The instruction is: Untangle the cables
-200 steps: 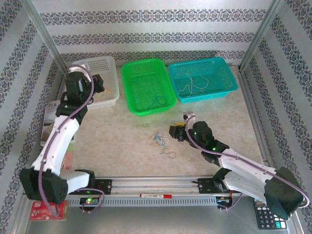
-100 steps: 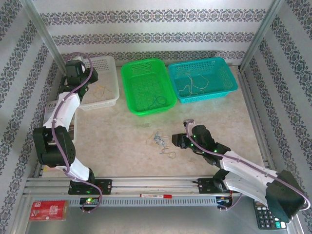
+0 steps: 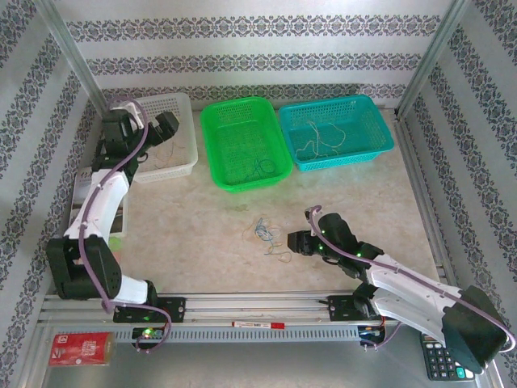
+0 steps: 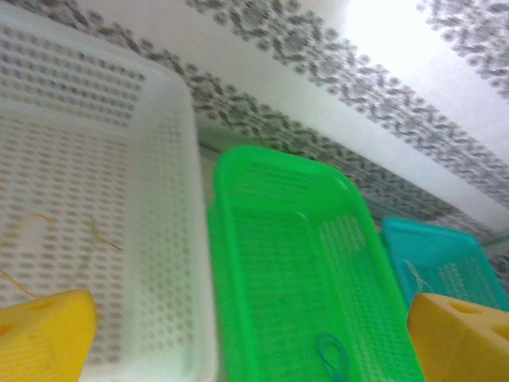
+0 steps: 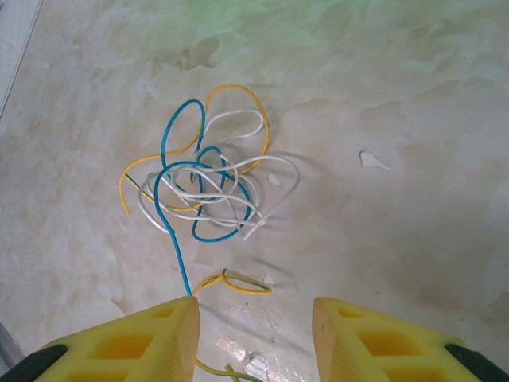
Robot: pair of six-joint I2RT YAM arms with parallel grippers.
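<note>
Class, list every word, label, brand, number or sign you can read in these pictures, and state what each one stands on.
No text here can be read for certain.
Red packet: pale print, too small to read.
Calculator: key markings too small to read.
Pen on the front rail: any lettering is blurred.
Printed sheet at the table's left edge: too blurred to read.

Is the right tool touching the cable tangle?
Cannot tell. In the right wrist view the cable tangle lies ahead of the right tool, but one blue strand reaches the edge of one finger; contact or passing underneath is unclear.
</note>
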